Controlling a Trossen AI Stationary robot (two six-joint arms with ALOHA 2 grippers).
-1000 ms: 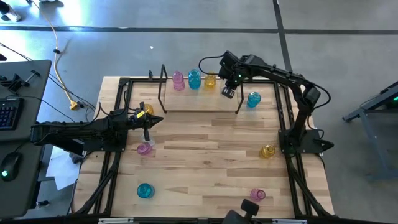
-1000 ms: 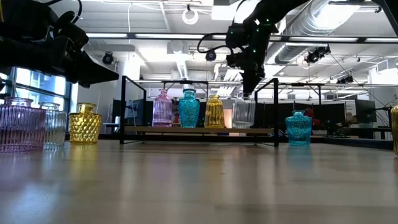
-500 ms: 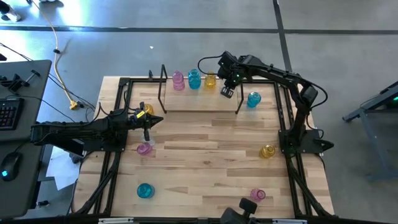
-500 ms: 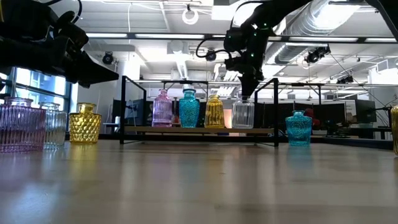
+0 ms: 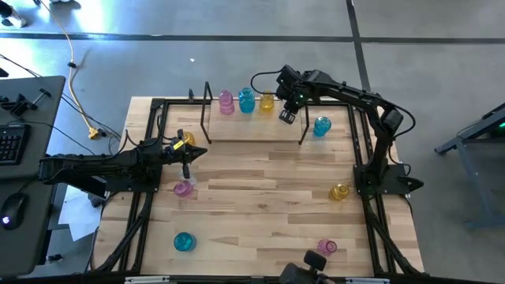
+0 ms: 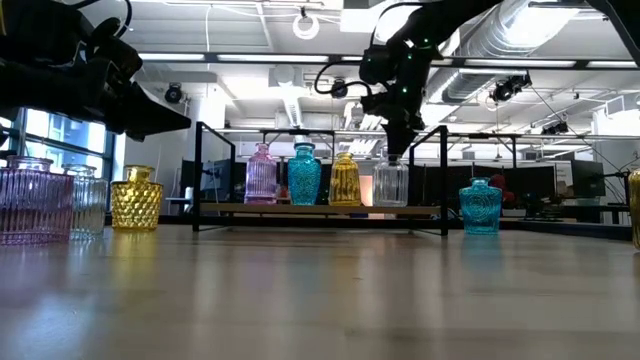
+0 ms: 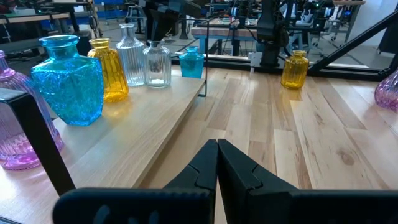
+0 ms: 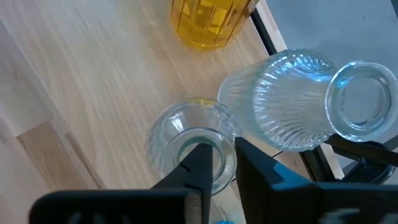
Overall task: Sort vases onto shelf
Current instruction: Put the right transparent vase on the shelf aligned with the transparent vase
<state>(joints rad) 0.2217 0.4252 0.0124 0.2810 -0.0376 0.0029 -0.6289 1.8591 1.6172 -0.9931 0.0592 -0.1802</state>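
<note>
From above, we see the right gripper (image 5: 289, 116) over the shelf (image 5: 254, 139) at the table's (image 5: 260, 197) far edge, beside a pink, a teal and a yellow vase (image 5: 267, 102) in a row. Seven more vases stand about the table. The left gripper (image 5: 189, 158) hovers near the left edge, fingers pressed together.

At table height, we count four of the five vases on the shelf; the right gripper's tips sit at the clear vase's (image 6: 390, 182) neck.

From the right wrist, one finger (image 8: 200, 163) dips inside the clear vase's mouth, the other outside its rim; a second clear vase (image 8: 305, 102) stands beside it.

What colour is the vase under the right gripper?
Clear ribbed glass vase; right wrist view shows it best.
</note>
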